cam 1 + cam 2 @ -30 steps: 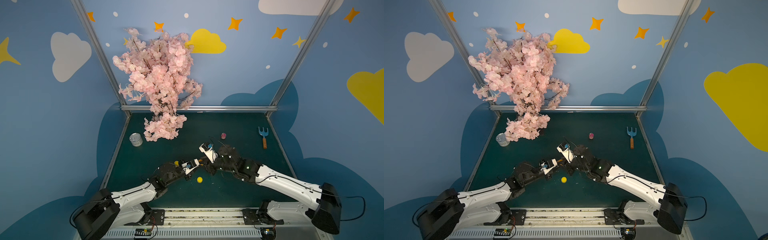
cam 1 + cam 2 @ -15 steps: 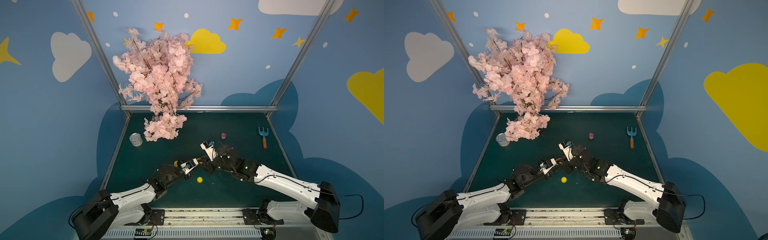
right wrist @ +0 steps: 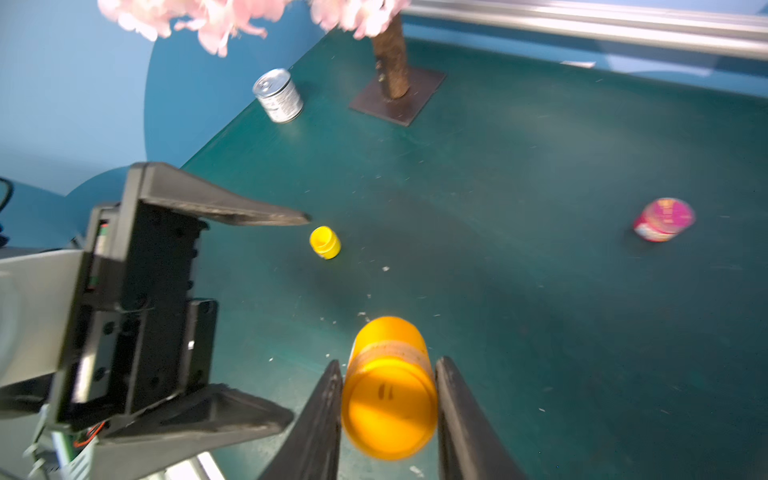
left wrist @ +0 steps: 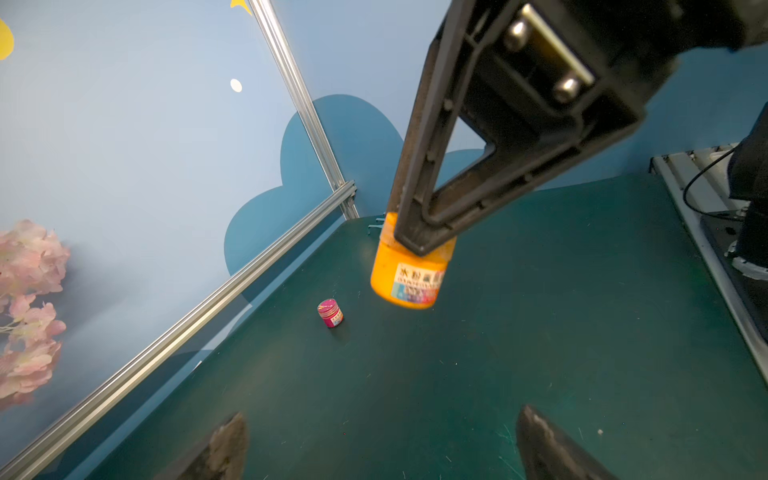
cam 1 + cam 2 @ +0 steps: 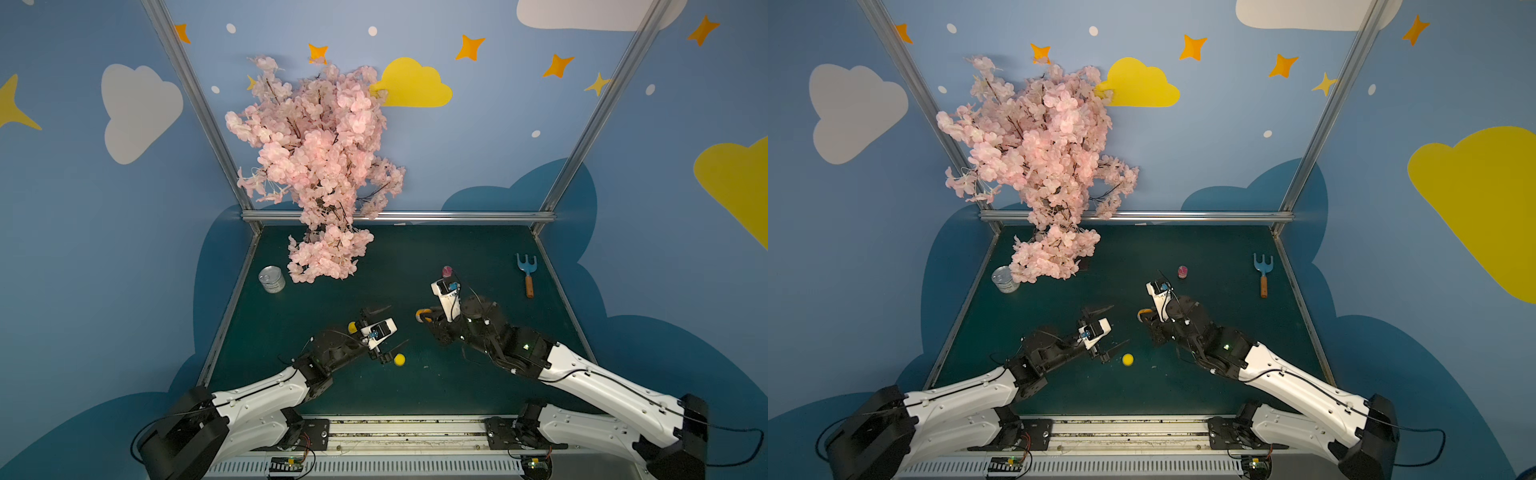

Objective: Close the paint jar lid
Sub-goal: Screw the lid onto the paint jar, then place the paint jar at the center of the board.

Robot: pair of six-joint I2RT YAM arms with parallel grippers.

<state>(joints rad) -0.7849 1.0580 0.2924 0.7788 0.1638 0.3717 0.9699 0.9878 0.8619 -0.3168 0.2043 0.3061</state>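
Observation:
An orange paint jar (image 3: 388, 409) with a printed label (image 4: 417, 282) hangs tilted just above the green table (image 5: 457, 257). My right gripper (image 3: 389, 363) is shut on its upper end, one finger (image 4: 419, 187) on each side. In both top views the jar (image 5: 423, 316) (image 5: 1143, 314) shows as a small orange patch at the tip of the right gripper (image 5: 428, 321). My left gripper (image 4: 380, 419) (image 5: 399, 325) (image 5: 1120, 325) stands open and empty, a short way left of the jar. Whether the lid is fully on cannot be told.
A small yellow jar (image 3: 325, 243) (image 5: 352, 327) and a yellow round piece (image 5: 400, 359) (image 5: 1128, 359) lie beside the left gripper. Behind the right gripper stands a small pink jar (image 5: 447, 271) (image 4: 330, 313). A tin can (image 5: 272, 279), the blossom tree (image 5: 320, 166) and a blue rake (image 5: 527, 274) stand farther back.
The left gripper has opened from shut and let go at the jar. The right gripper has carried the jar a little to the right, away from it.

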